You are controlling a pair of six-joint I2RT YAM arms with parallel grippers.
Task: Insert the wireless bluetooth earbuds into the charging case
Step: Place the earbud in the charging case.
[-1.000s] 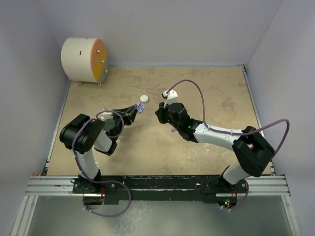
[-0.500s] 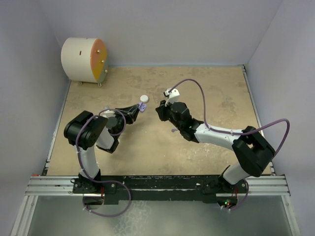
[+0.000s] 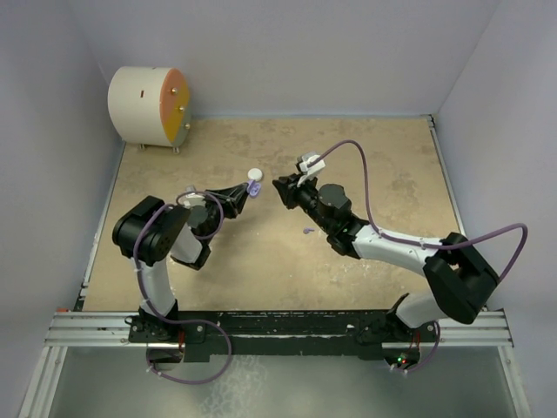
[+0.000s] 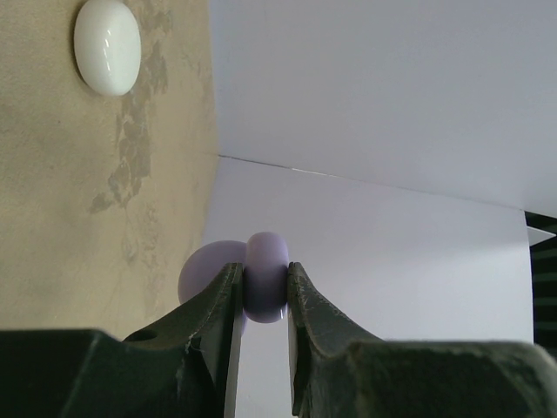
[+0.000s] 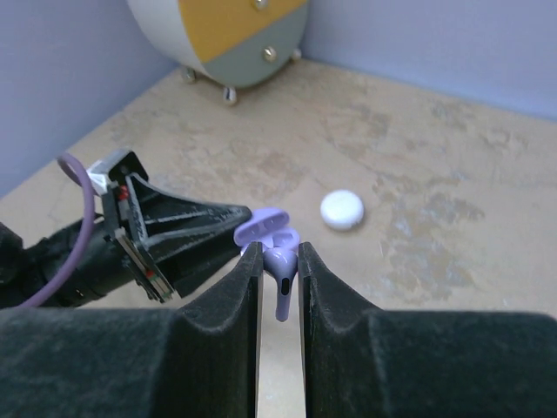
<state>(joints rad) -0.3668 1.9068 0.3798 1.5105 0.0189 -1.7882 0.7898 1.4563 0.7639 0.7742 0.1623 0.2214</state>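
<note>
My left gripper (image 3: pixel 246 191) is shut on the lilac half of the charging case (image 4: pixel 265 275) and holds it above the table; the same half shows in the top view (image 3: pixel 253 187) and in the right wrist view (image 5: pixel 264 223). My right gripper (image 5: pixel 280 258) is shut on a lilac earbud (image 5: pixel 282 272), its stem hanging down, held higher than the case half. In the top view the right gripper (image 3: pixel 279 187) sits just right of the case. The white disc half (image 3: pixel 255 174) lies on the table behind them, also in the left wrist view (image 4: pixel 107 45) and the right wrist view (image 5: pixel 341 210). A second small earbud (image 3: pixel 308 231) lies on the table.
A big white drum with an orange face (image 3: pixel 148 106) stands at the back left corner, also seen in the right wrist view (image 5: pixel 228 35). Pale walls close in the sandy table (image 3: pixel 392 174) on three sides.
My right gripper has moved up, higher than the case half. My left gripper has shifted slightly right and back with the case half.
</note>
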